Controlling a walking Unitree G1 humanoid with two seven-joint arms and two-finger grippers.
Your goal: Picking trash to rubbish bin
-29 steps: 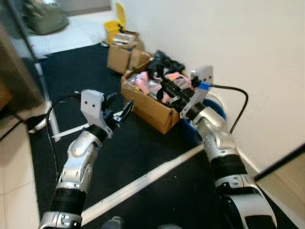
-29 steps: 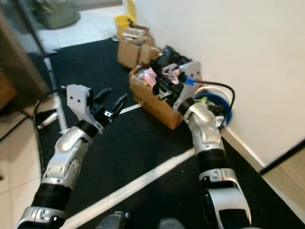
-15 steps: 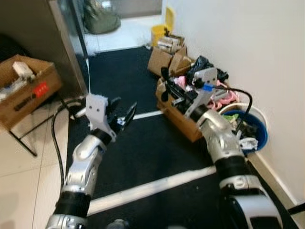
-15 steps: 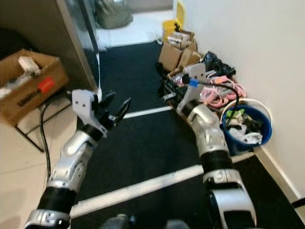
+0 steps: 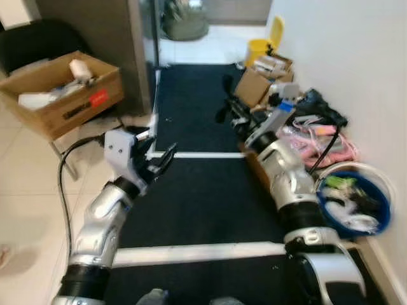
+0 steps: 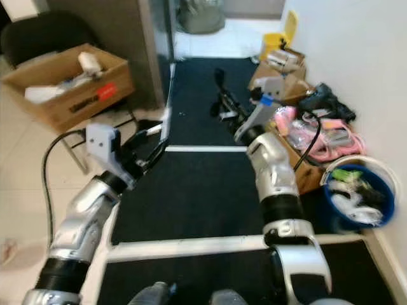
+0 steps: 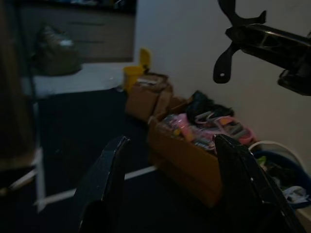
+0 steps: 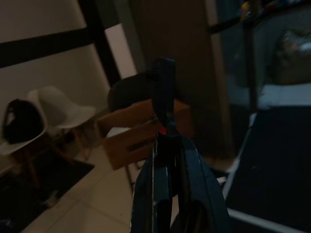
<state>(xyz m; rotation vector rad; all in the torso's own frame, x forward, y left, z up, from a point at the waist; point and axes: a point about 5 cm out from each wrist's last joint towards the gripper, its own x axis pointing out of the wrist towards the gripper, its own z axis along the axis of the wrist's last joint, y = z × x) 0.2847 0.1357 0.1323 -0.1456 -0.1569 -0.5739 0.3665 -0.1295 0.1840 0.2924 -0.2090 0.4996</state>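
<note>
- Left end effector [image 5: 159,162] hangs over the dark carpet [image 5: 203,203] with fingers spread, holding nothing.
- Right end effector [image 6: 224,105] reaches farther out, fingers pressed together, holding a black propeller-like piece.
- Blue rubbish bin [image 5: 353,203] sits near right against the wall, already holding scraps.
- Beyond it stands a cardboard box [image 5: 299,136] of pink clutter.
- Risk: while the body is turned leftward, the right arm could clip the box or bin.
</note>
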